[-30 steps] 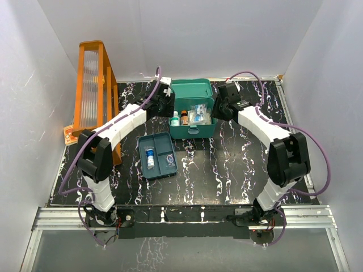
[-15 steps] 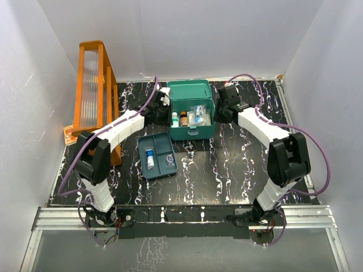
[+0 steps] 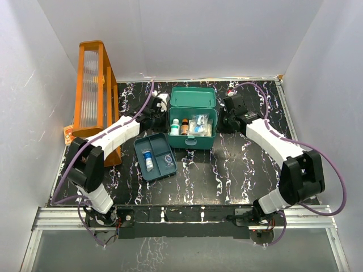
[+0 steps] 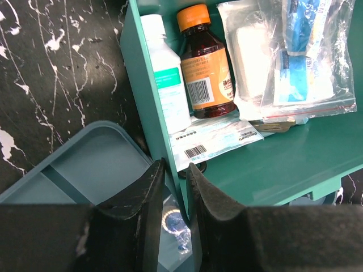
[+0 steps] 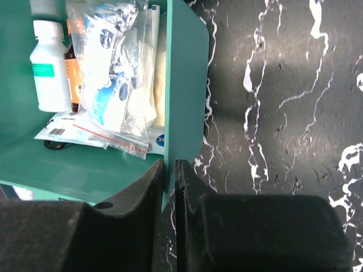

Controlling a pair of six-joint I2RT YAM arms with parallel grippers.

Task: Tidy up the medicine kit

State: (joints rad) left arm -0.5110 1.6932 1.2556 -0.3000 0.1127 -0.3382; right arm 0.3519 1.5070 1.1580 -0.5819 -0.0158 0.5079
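Left fingers [image 4: 142,209] nearly closed, pinching left wall of medicine kit [image 3: 193,99]. Right fingers [image 5: 139,195] nearly closed, pinching right wall. Lid up; far-centre worktop [image 3: 238,170].

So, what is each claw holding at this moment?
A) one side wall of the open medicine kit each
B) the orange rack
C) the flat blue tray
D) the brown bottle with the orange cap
A: the left claw is closed on the left wall of the medicine kit, and the right claw is closed on its right wall.
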